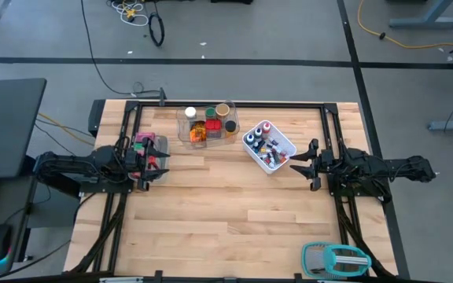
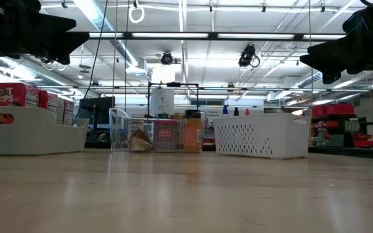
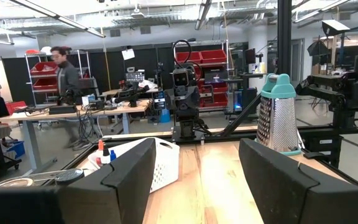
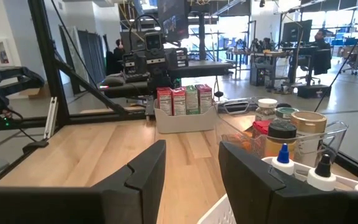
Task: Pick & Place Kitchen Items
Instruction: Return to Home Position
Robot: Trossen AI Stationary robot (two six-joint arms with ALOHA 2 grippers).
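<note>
The kitchen items sit in three containers. Jars with white, black and tan lids [image 1: 208,122] and an orange packet stand in the clear tray [image 2: 118,129]. Small bottles and vials [image 1: 263,146] fill the white mesh basket [image 2: 261,134]. Red, pink and green boxes [image 4: 184,99] stand in the grey bin [image 2: 24,133]. My left gripper [image 1: 162,159] is open and hovers over the grey bin. My right gripper [image 1: 303,165] is open and hovers right of the basket. Both are raised above the table and hold nothing.
A teal-and-grey grater [image 1: 336,258] lies at the table's near right corner and stands out in the left wrist view [image 3: 278,115]. Black frame rails [image 1: 226,104] run along the table's far and side edges. Bare wood [image 1: 226,212] spans the near middle. A person [image 3: 64,71] stands in the room beyond.
</note>
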